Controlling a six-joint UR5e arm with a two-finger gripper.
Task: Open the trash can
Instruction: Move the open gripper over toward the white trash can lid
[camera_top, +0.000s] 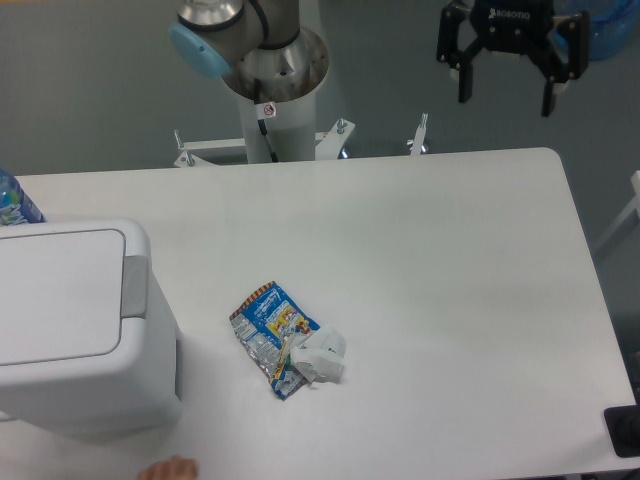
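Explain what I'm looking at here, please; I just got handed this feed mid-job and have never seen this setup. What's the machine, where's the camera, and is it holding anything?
This is one fixed camera looking down at a white table from above. The grey column with a blue cap at the top is the robot arm. Its black two-finger gripper hangs at the upper right, above the far table edge, open and holding nothing.

At the left edge stands the trash can, a big white bin with its flat lid closed. The grey strip along the lid's right side is the push tab. Nothing touches it yet.

Mid-table lies a crumpled blue snack wrapper with a bit of white scrap against it. Behind the bin, part of a blue bottle shows. Something skin-coloured, maybe a fingertip, peeks in at the bottom edge.
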